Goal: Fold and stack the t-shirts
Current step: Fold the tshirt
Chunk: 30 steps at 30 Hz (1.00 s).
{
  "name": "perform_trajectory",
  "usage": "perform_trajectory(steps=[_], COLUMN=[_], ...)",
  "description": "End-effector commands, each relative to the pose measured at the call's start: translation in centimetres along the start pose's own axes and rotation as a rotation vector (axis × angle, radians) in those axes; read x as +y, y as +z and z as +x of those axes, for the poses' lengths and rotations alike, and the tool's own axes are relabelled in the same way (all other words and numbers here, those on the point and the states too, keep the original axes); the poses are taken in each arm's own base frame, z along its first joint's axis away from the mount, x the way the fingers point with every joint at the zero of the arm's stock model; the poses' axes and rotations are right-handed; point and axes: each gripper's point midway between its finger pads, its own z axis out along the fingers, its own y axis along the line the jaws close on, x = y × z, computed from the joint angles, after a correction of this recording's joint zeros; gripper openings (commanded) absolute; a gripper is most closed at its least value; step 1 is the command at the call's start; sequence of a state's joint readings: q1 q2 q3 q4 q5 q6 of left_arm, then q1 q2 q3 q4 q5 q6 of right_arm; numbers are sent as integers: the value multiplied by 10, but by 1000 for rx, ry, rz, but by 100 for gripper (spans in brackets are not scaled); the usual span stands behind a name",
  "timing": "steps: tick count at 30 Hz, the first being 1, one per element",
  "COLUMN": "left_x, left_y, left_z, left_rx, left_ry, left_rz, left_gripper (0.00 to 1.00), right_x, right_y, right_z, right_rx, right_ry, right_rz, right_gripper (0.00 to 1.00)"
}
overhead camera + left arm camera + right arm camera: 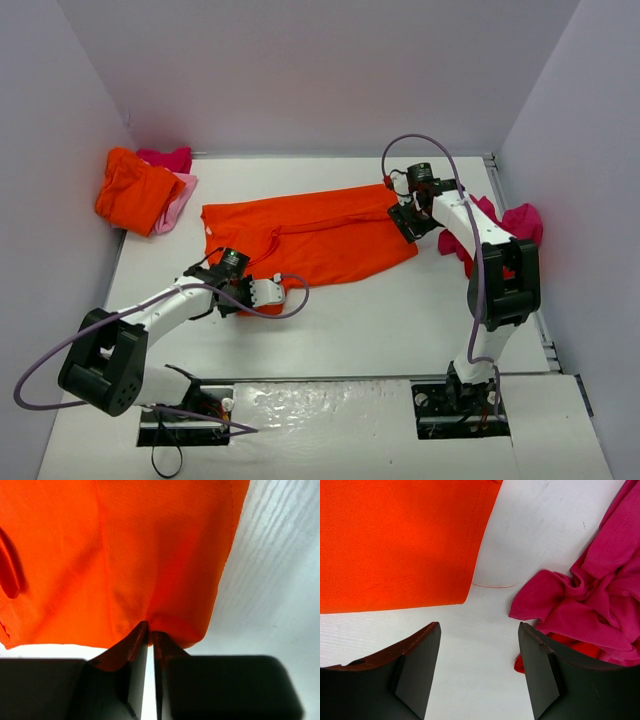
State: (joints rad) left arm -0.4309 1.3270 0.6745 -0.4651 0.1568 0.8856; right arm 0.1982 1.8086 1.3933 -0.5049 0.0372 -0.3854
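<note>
A stack [135, 190] sits upper left, a crumpled pile [517, 222] right. Left gripper [150, 630] pinches the orange shirt [320, 235]; right gripper [479, 627] gapes empty.

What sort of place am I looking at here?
Likely a robot test cell: a white table boxed in by plain pale walls, two white-and-black robot arms bolted at its near edge, and a spread orange cloth t-shirt.

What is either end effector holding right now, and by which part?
The left end effector is shut on the spread orange t-shirt, pinching its near edge. The right end effector is open and holds nothing.
</note>
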Motion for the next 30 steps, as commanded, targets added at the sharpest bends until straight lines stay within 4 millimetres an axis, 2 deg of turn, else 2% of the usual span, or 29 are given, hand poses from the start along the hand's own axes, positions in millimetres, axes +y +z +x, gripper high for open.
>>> perform_trajectory(steps=[1, 6, 9, 10, 12, 18, 24, 28, 30], left_x=[15, 42, 54, 60, 68, 62, 52, 41, 32], left_y=[-25, -50, -56, -57, -56, -45, -53, -60, -61], left_z=[-16, -45, -53, -55, -56, -52, -41, -20, -9], left_rx=[-53, -148, -180, -191, -198, -181, -159, -79, -40], left_ry=[-24, -80, -116, -130, -140, -157, -136, -77, -41], left_rz=[-36, -64, -77, -86, -97, -66, -78, -82, -63], left_gripper=[0, 0, 7, 11, 32, 67, 73, 73, 72], right_x=[0, 5, 6, 6, 8, 12, 10, 5, 9], right_y=[-2, 5, 6, 6, 9, 10, 9, 1, -1], right_z=[-6, -5, -4, -5, -4, 1, -1, -8, -15], right_rx=[-14, 4, 4, 2, 6, 17, 7, -20, -43], right_ry=[12, 6, 4, 4, 4, -15, -18, -16, -17], right_rz=[7, -3, -6, -5, -11, -11, 1, 12, -15], right_gripper=[60, 60, 60, 60, 60, 60, 60, 60, 59])
